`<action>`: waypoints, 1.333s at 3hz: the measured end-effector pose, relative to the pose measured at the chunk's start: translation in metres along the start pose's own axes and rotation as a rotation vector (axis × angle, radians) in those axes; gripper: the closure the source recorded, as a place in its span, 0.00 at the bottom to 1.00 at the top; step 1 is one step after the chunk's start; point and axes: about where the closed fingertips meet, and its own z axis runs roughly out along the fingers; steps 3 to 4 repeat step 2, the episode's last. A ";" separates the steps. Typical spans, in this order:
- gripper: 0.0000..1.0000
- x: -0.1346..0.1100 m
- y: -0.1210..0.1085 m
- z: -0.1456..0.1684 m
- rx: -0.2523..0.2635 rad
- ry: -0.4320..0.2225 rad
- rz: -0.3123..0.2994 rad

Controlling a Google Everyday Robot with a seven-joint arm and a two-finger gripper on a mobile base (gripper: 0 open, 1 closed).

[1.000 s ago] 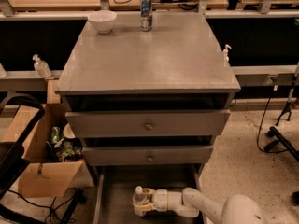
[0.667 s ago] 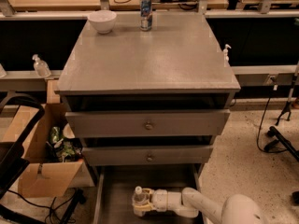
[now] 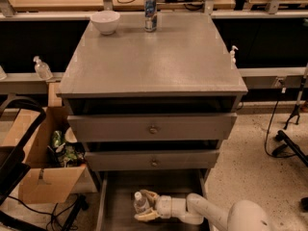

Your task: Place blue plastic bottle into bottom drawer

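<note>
The blue plastic bottle (image 3: 141, 202), clear with a white cap, stands upright inside the open bottom drawer (image 3: 120, 186), left of its middle. My gripper (image 3: 146, 205) reaches into the drawer from the lower right, its fingers (image 3: 150, 195) on either side of the bottle, open. The white arm (image 3: 207, 213) runs out toward the bottom right corner.
Two upper drawers (image 3: 153, 128) with round knobs hang above the open one. A white bowl (image 3: 105, 21) and a blue-and-silver can (image 3: 150, 6) stand at the cabinet top's back. A cardboard box (image 3: 41, 150) of trash sits left. Pump bottles (image 3: 42, 68) stand on side ledges.
</note>
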 end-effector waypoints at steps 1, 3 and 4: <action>0.00 0.000 0.001 0.001 -0.002 -0.001 0.001; 0.00 0.000 0.001 0.001 -0.002 -0.001 0.001; 0.00 0.000 0.001 0.001 -0.002 -0.001 0.001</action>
